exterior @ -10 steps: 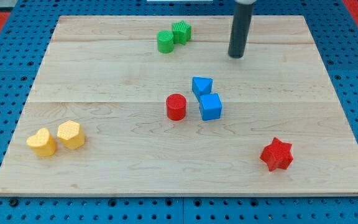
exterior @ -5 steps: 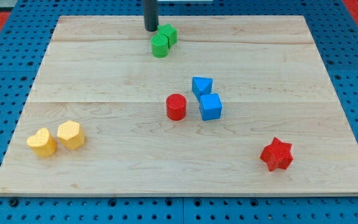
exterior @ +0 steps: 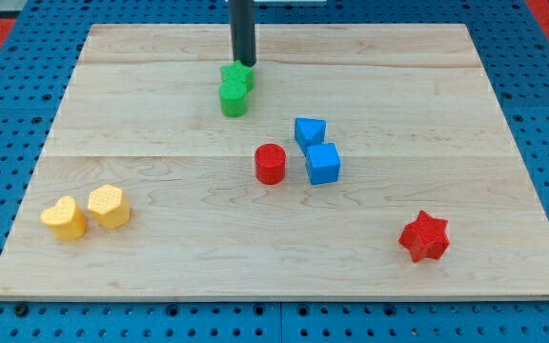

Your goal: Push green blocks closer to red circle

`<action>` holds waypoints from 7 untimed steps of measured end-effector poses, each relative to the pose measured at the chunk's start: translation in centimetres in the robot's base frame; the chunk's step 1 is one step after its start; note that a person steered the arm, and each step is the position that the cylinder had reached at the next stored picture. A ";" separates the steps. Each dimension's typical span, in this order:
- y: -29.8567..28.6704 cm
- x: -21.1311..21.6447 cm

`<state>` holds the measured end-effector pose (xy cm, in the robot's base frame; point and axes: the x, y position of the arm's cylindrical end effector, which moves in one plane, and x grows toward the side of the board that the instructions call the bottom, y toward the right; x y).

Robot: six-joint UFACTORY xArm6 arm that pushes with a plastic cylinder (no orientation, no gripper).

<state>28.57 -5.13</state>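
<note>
Two green blocks sat directly below my tip (exterior: pixel 244 63) toward the view's bottom: the rod came down from the view's top edge and its lower end stood right against the upper edge of the green star-shaped block (exterior: pixel 238 75). I carry no fingers, only this straight dark rod, so nothing was held; the tip merely met the block from the top side. Touching that block on its lower left was the green cylinder (exterior: pixel 233 98), the pair forming a short line that slanted down toward the view's left.

Further toward the view's bottom and slightly right lay the red circle (exterior: pixel 270 163), a short upright cylinder, clearly apart from the green cylinder with bare wood between them. Just right of it stood the blue cube (exterior: pixel 322 163), near but not touching, and above that cube, in contact or very nearly so, the blue triangular block (exterior: pixel 310 131).

Well apart, near the bench's (exterior: pixel 503 114) lower right, rested the red star (exterior: pixel 424 236). Near the lower left corner lay two yellow blocks side by side, the yellow heart-shaped block (exterior: pixel 64 217) and the yellow hexagonal block (exterior: pixel 109 206).
</note>
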 end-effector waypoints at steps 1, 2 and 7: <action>-0.9 3.8; -0.9 7.7; -10.5 15.5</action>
